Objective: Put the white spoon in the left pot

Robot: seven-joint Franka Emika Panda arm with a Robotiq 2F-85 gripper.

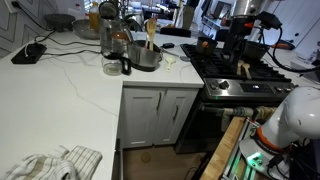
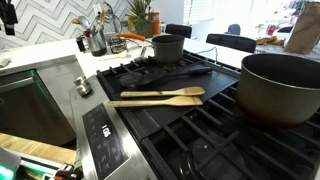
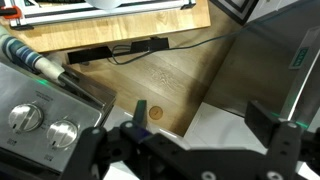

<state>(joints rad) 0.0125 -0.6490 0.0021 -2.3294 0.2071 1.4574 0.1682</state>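
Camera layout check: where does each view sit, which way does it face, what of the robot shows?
Exterior view: set back and high, facing the corner of the white countertop and the stove; the arm shows at lower right.
Exterior view: low beside the stove, looking across its grates and the wooden spoon; part of the robot shows at lower left.
Wrist view: looks down at the wooden floor beside the stove knobs; the open hand fills the bottom.
Shared: the stove is in all three.

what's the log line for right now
gripper open, empty, over floor by stove | left pot on stove | white spoon not made out
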